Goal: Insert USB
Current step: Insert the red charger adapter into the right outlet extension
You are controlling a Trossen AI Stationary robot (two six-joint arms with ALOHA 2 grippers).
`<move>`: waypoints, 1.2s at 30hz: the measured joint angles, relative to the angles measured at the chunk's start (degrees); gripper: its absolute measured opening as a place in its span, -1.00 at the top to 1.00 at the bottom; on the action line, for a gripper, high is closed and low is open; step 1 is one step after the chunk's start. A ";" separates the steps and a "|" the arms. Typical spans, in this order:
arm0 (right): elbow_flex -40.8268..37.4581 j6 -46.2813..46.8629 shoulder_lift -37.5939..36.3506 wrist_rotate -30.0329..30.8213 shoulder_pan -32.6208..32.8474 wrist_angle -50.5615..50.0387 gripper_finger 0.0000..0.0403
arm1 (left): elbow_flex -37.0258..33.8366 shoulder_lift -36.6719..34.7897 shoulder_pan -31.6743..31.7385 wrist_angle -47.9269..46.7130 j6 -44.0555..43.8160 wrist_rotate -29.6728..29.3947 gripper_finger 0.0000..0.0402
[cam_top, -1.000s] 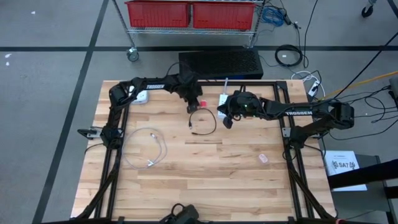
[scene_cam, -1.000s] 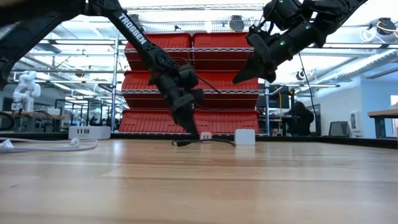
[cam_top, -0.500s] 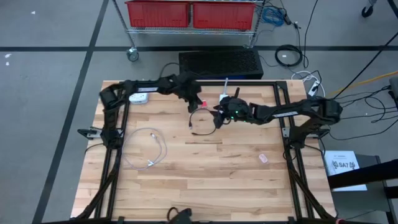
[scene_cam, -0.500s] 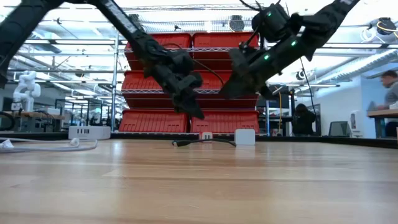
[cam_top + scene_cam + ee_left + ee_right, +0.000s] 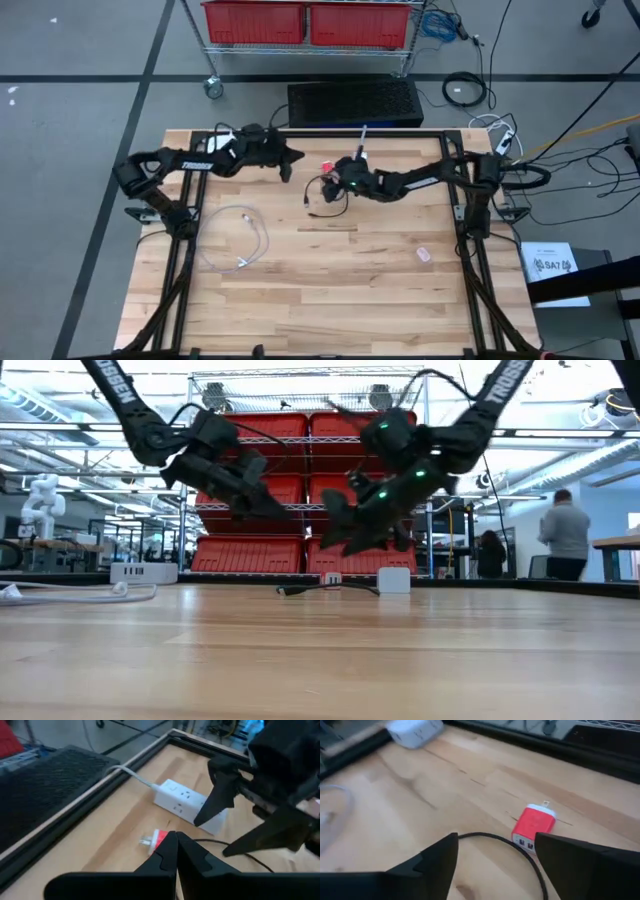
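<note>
Above: red block-shaped USB charger and thin black cable on the planked wooden table.
Right gripper spread wide over them near the far edge; left gripper pinched, empty.

Red charger, black cable.

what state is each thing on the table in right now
red USB charger: lying flat on the wood, prongs out, not held
black cable: looped on the table, its middle passing by the charger
white power strip: lying flat, sockets up, nothing plugged in
white cable: loose loop, untouched
left gripper: fingers shut, empty
right gripper: fingers open, above the black cable
</note>
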 joint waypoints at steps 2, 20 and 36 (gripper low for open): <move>4.10 -0.73 2.02 2.80 -0.30 -4.48 -0.32 | -1.20 -0.87 0.01 -0.10 -0.01 -0.13 0.96; 19.52 -1.18 11.82 1.47 -4.92 -25.30 0.03 | -1.67 -1.14 0.04 -0.13 1.61 -0.11 0.96; 19.52 -20.28 -4.48 -18.35 -4.01 -38.68 0.46 | -1.64 -1.14 -0.01 -0.16 3.60 10.23 0.96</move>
